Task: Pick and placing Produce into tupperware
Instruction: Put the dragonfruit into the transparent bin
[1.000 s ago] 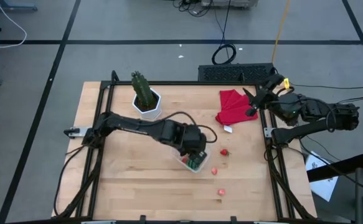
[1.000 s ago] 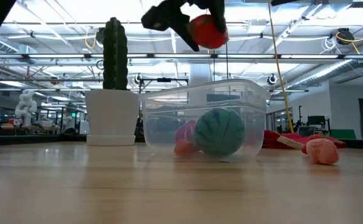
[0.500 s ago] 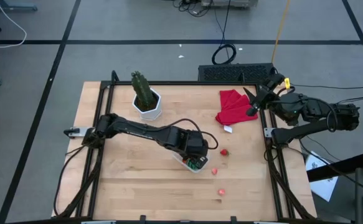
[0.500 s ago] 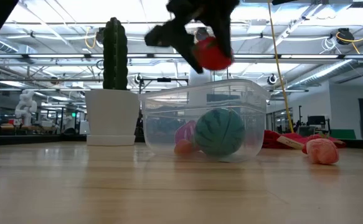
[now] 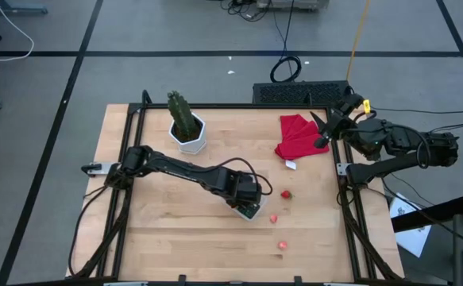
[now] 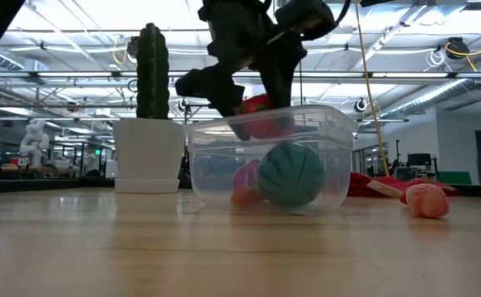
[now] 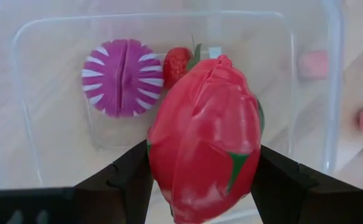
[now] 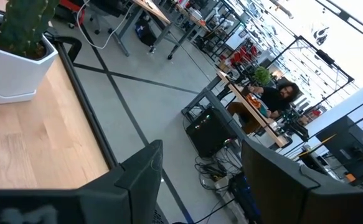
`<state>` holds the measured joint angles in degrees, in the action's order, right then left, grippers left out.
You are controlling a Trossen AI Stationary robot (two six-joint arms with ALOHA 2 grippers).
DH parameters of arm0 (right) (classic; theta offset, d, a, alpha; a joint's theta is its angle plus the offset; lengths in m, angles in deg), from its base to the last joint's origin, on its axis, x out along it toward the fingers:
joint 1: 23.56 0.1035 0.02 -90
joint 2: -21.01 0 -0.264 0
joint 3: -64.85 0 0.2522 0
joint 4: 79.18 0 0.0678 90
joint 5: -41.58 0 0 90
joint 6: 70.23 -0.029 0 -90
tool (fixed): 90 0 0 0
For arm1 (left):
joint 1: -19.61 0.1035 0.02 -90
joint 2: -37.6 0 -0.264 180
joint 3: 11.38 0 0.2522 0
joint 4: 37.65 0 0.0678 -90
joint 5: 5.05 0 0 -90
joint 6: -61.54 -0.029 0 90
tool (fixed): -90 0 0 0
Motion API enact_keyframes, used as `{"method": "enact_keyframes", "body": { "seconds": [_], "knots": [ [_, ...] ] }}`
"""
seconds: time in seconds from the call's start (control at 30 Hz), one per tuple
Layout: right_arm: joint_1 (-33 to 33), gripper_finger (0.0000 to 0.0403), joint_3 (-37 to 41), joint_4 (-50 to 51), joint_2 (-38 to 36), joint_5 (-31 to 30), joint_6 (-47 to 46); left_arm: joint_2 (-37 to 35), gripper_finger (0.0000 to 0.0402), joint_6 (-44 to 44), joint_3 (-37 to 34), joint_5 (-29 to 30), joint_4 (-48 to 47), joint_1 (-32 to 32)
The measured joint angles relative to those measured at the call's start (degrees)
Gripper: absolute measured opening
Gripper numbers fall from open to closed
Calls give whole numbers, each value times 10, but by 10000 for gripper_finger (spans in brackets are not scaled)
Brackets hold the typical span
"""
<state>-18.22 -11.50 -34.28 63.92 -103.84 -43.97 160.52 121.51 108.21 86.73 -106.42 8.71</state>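
Tupperware (image 6: 265,157) holds melon (image 6: 290,175), purple piece (image 7: 122,77) (ridged) — small berry (image 7: 176,62).

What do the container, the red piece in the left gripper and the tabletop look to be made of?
Container: clear, glossy plastic; the melon inside shows through its wall.
Red piece: probably moulded plastic or rubber, smooth with soft highlights and a painted green leaf; held by the left gripper.
Tabletop: light wood, with a soft sheen, with visible plank lines.
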Motion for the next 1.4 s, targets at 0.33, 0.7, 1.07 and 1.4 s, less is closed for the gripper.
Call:
{"method": "enact_keyframes", "body": {
  "seconds": [0.33,0.7,1.07,1.4],
  "knots": [
    [0,209,0,0,0,0,-3,-1,223,-19,-9,21,13,0],
    [0,209,0,0,0,0,-3,-1,224,-27,-9,42,13,5],
    [0,209,0,0,0,0,-1,-1,231,-18,-9,36,12,7],
    [0,209,0,0,0,0,-1,-1,275,-13,-9,33,11,7]
  ]
}}
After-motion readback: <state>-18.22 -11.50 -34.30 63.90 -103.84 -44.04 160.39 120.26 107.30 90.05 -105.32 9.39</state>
